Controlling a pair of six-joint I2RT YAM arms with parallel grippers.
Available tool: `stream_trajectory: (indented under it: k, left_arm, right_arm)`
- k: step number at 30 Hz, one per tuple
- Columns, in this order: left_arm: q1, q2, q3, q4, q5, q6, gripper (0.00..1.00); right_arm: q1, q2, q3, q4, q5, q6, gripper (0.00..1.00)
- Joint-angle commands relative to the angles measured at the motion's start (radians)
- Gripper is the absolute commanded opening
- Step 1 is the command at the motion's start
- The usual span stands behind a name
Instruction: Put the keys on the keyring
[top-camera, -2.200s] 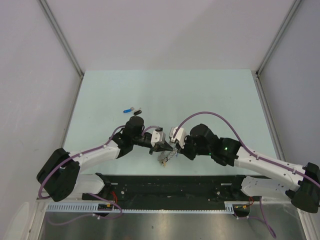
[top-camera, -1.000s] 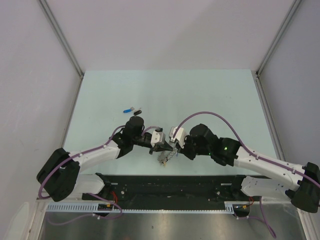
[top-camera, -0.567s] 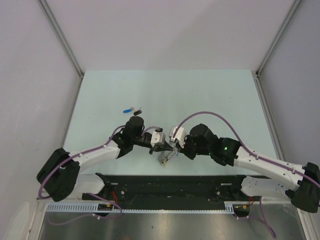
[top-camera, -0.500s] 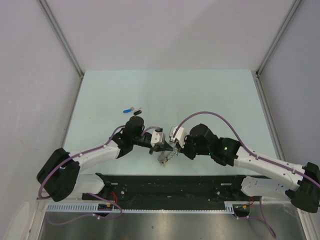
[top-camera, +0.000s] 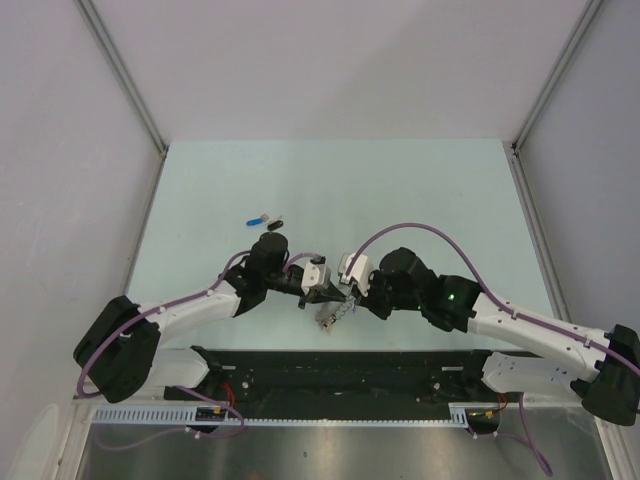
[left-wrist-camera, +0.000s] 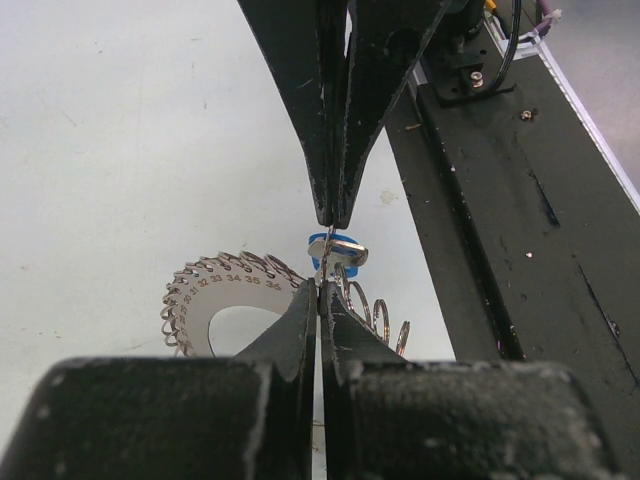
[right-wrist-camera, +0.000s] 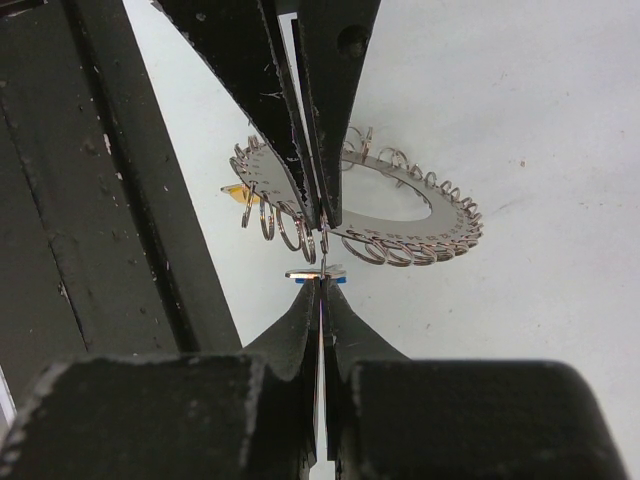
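Observation:
The keyring, a flat silver ring fringed with wire loops, hangs low over the table's near middle. My left gripper is shut on one of its wire loops. My right gripper faces it tip to tip, shut on the same loop, with a blue-headed key beside its tips. In the right wrist view the blue key sits flat at my right gripper, just below the left gripper and the keyring. A yellow key shows at the ring's near edge.
A loose blue key and a black key lie on the pale green table behind the left arm. The black base rail runs along the near edge, close under both grippers.

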Motion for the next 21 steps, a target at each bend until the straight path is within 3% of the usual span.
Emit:
stream_trajectory:
  k: [1, 21]
  left_arm:
    - [0.004, 0.000, 0.035, 0.015, 0.059, 0.028, 0.00]
    - [0.004, 0.008, 0.038, 0.011, 0.083, 0.044, 0.00]
  right_arm:
    - [-0.004, 0.000, 0.010, 0.026, -0.009, 0.014, 0.00]
    - [-0.009, 0.014, 0.010, 0.051, -0.077, 0.014, 0.00]
